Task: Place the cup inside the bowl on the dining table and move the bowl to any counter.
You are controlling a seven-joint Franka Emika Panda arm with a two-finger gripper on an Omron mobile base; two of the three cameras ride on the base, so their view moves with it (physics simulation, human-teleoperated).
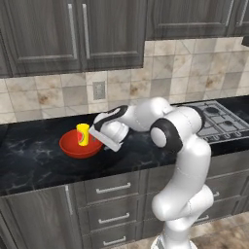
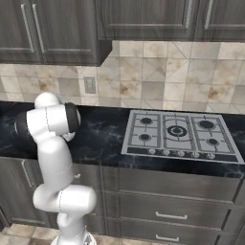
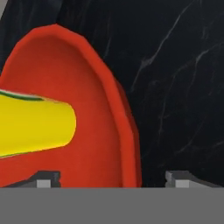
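The desk (image 1: 44,160), a black marble top over grey drawer cabinets with a gas cooktop (image 1: 221,121) toward its right end, carries the bowl (image 1: 80,145) on its left half, roughly midway between the front edge and the tiled backsplash. The bowl rests flat on the marble, and the cup (image 1: 83,134) stands upright inside it, its long axis vertical and its base on the bowl floor. The end effector (image 1: 103,137) sits just beside the bowl's right rim, on the cooktop side, approaching from the right. In the hand view the bowl rim (image 3: 127,131) passes between the two finger tips (image 3: 46,178), which stand spread wide, one over the bowl interior and one over bare marble; neither appears to pinch the rim. The cup (image 3: 35,124) lies well left of the rim in that view. Judged from this layout, both parts of the task appear complete; any withdrawal should go upward and toward the cooktop, clear of the rim.
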